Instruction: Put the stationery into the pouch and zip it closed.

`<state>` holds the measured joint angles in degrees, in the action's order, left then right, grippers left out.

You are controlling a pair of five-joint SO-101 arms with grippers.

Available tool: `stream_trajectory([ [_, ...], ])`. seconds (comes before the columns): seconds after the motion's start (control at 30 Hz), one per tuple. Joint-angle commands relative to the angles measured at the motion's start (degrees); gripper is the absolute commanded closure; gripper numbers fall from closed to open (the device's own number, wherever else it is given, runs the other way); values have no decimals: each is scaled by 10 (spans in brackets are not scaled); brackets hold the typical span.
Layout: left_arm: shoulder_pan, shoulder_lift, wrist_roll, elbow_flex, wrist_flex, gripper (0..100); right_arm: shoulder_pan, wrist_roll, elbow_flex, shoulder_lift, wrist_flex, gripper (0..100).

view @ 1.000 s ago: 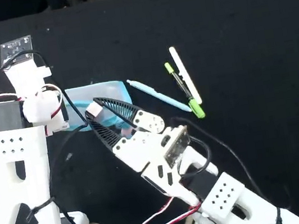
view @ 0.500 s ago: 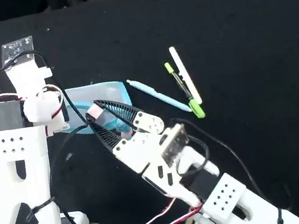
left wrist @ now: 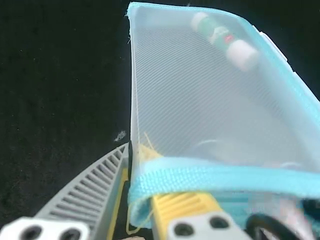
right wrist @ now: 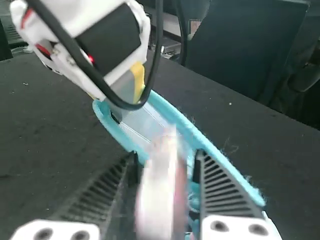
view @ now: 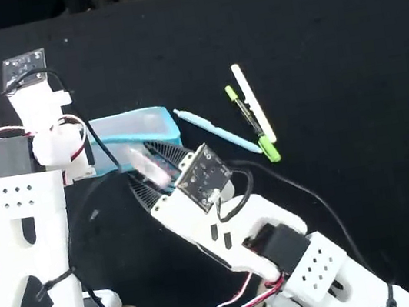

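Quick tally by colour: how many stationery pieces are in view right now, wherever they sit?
light blue pen: 1
green marker: 1
white pen: 1
pink piece, blurred: 1
white-capped tube inside the pouch: 1
Total: 5

Left pincer (left wrist: pixel 137 156) clamped shut on an upright arm; right pincer (view: pixel 150 171) part open, closing, arm angled toward it.

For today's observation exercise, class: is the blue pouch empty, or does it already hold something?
Not empty. In the left wrist view a white-capped stick lies inside the pouch, seen through its mesh wall.
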<state>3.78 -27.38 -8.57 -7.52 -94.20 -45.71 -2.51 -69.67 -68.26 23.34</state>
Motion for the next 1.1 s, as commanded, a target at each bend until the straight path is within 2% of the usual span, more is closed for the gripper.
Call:
stream_trajectory([
  [0.0,0,7,4,15,-4,970,-4,4,30,-10,3,884],
  [0.17,0,7,4,15,-4,970,-1,4,24,-6,-42,896],
  [0.3,0,7,4,15,-4,970,5,1,37,-23,-23,894],
  [0.53,0,7,4,15,-4,970,15,-2,125,-122,261,894],
  [0.6,0,7,4,15,-4,970,15,-7,128,-132,307,894],
  [0.7,0,7,4,15,-4,970,11,-76,105,-125,354,894],
  [0.77,1,7,4,15,-4,970,-18,-109,70,-113,368,894],
  [0.87,1,7,4,15,-4,970,-80,-133,-3,-91,360,893],
  [0.93,1,7,4,15,-4,970,-117,-132,-54,-72,319,893],
  [1.07,1,7,4,15,-3,970,-126,-131,-131,-17,195,892],
])
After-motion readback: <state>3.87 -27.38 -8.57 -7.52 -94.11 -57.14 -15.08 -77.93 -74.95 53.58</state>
